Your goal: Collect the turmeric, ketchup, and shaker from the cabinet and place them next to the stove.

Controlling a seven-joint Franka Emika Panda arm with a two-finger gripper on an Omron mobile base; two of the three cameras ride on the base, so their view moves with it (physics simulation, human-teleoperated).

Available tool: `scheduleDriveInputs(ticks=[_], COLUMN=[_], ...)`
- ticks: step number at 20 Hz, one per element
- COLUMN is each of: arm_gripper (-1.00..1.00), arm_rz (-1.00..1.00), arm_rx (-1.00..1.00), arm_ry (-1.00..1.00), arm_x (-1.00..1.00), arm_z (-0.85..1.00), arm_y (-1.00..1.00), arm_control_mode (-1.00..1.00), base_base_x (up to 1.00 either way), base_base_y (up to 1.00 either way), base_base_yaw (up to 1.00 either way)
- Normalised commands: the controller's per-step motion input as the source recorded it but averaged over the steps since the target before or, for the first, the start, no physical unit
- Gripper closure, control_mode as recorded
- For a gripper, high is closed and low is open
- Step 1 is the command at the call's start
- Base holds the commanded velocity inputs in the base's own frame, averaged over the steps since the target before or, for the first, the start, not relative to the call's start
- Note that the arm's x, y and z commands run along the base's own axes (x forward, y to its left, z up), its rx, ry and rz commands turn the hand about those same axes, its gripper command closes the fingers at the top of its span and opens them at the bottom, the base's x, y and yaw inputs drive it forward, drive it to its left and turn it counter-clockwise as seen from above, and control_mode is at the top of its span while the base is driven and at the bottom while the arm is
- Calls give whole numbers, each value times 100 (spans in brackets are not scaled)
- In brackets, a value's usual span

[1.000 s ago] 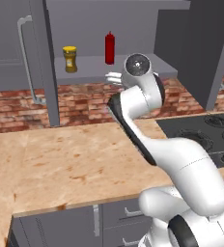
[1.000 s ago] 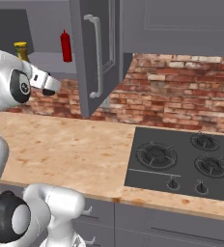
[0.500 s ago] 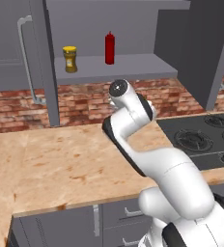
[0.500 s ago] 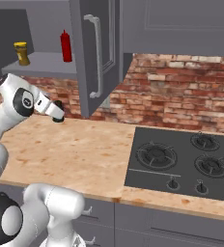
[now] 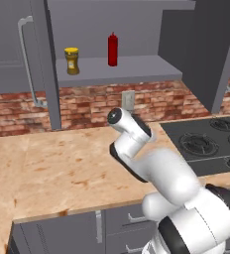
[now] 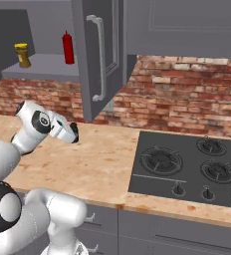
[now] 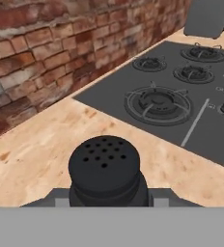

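Note:
The black shaker (image 7: pixel 104 166) sits between my fingers, its perforated round top facing the hand camera. In the right base view my gripper (image 6: pixel 71 133) is shut on the shaker (image 6: pixel 74 134), low over the counter, left of the stove (image 6: pixel 187 167). The stove (image 7: pixel 181 96) lies ahead of the shaker in the hand view. The turmeric (image 5: pixel 72 60) and the ketchup (image 5: pixel 112 49) stand upright on the shelf of the open cabinet (image 5: pixel 137 67), well above the arm. They appear too in the right base view: turmeric (image 6: pixel 22 55), ketchup (image 6: pixel 67 48).
An open cabinet door (image 6: pixel 100 55) with a long curved handle hangs over the counter just right of my gripper. A brick backsplash (image 6: pixel 187 94) runs behind the wooden counter (image 6: pixel 107 164). A wall outlet (image 5: pixel 128 98) sits on the bricks. Drawers (image 5: pixel 77 228) lie below.
The arm has come down from shelf height to just above the counter, carrying the shaker toward the stove side. Turmeric and ketchup stay on the shelf.

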Motion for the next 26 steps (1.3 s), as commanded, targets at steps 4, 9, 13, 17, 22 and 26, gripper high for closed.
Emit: scheduleDriveInputs(ticks=[4,9,13,17,22,26], arm_gripper=[100,100,100,100,100,100], arm_rz=[-11,-10,-12,-10,-10,-11], arm_rx=[0,0,0,-1,0,-1], arm_ry=[0,-1,-2,-10,-1,-1], arm_x=[43,32,16,1,27,33], arm_z=[-60,-37,-23,-11,-11,-7], arm_y=[-48,-52,-53,-53,-42,-29], arm_control_mode=[-100,-100,-100,-100,-100,-100], base_base_x=[0,0,0,0,0,0], base_base_y=[0,0,0,0,0,0], base_base_yaw=[0,0,0,0,0,0])
